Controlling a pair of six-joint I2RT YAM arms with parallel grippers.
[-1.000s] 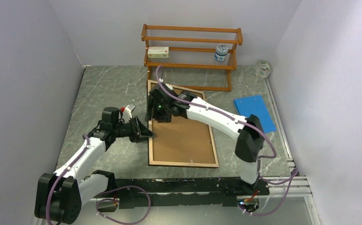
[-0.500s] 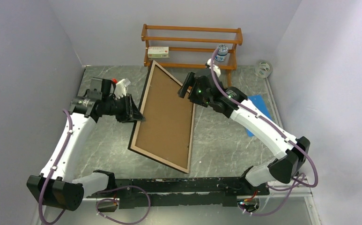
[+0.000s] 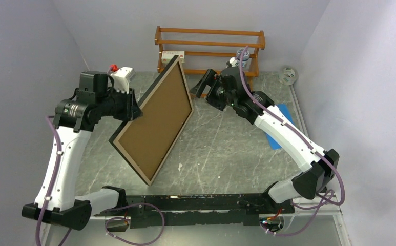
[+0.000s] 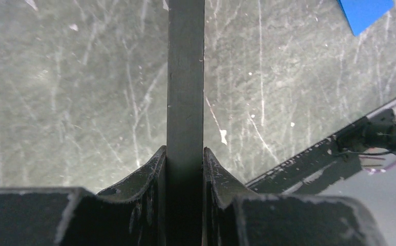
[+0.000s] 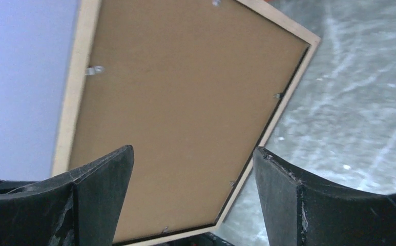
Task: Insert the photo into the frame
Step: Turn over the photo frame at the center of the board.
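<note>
The frame [image 3: 154, 120] is lifted off the table and stands steeply tilted, its brown back and light wood border facing the camera. My left gripper [image 3: 131, 110] is shut on its left edge; in the left wrist view the thin dark frame edge [image 4: 185, 77] runs up from between my closed jaws [image 4: 185, 159]. My right gripper [image 3: 201, 87] is open and empty, just right of the frame's top corner and apart from it. In the right wrist view the frame's back [image 5: 185, 113] fills the space beyond the open gripper [image 5: 193, 164]. The photo is not visible.
A wooden shelf rack [image 3: 209, 46] stands at the back with a white box [image 3: 172, 55] and a jar [image 3: 242, 57]. A blue sheet [image 3: 283, 125] lies at the right, partly under the right arm. A tape roll [image 3: 288, 75] sits far right.
The frame was held lower; my left gripper has raised it and swung it up to the left. My right gripper has come off the frame and moved back and right.
</note>
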